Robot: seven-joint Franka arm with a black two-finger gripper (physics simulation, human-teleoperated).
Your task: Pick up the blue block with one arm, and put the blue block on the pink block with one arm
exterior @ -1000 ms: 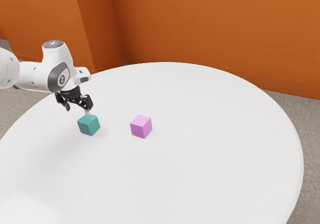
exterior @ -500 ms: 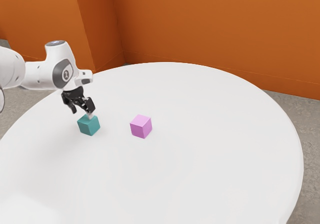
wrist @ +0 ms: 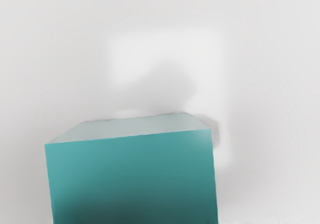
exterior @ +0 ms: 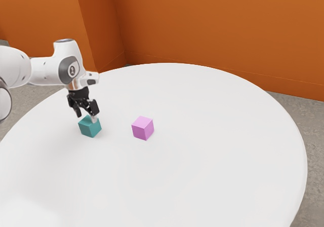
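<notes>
The white arm (exterior: 43,71) comes in over the tabletop's (exterior: 212,151) edge at the exterior view's left and bends down at the wrist, so that the black gripper (exterior: 87,113) points at the table surface. Its two fingers stand spread apart, with nothing clamped between them. They hang right over the blue block (exterior: 90,127), with the fingertips down at about the level of the block's top face. Whether either tip actually touches the block cannot be told from this angle. The blue block, teal in tone, sits flat on the tabletop in the part nearest the exterior view's left edge, well in from the rim, with one corner turned toward the camera. The pink block (exterior: 143,128) rests on the tabletop too, near the blue one on the side toward the exterior view's right. A clear strip of white surface lies between them, so the two do not touch, and nothing lies on top of the pink block. Behind the round table rise orange walls (exterior: 228,24), and a grey floor (exterior: 298,105) shows beyond the far rim. In the wrist view the blue block (wrist: 132,179) looms directly under the hand, its teal top face and one pale side showing. A soft grey shadow (wrist: 170,84) falls on the white tabletop (wrist: 260,59) just beyond the block.
</notes>
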